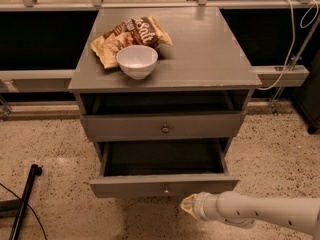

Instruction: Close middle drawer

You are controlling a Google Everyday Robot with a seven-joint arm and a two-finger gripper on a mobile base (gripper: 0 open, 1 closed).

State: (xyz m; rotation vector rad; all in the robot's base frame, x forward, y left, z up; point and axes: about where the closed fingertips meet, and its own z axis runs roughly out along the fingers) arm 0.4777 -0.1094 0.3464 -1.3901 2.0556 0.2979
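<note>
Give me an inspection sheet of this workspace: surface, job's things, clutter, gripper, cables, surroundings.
Surface: grey cabinet top, with two items on its left part.
Job's things: middle drawer pulled well out, nothing seen inside; its knob at the centre of the front.
Clutter: white bowl in front of a chip bag, overlapping it.
Gripper: gripper low in front of the open drawer's front, right of the knob; contact cannot be told.
Cables: white cable hanging at the right; thin black cable on the floor at the left.
Surroundings: speckled floor; black pole lying at the lower left; upper drawer nearly shut.
</note>
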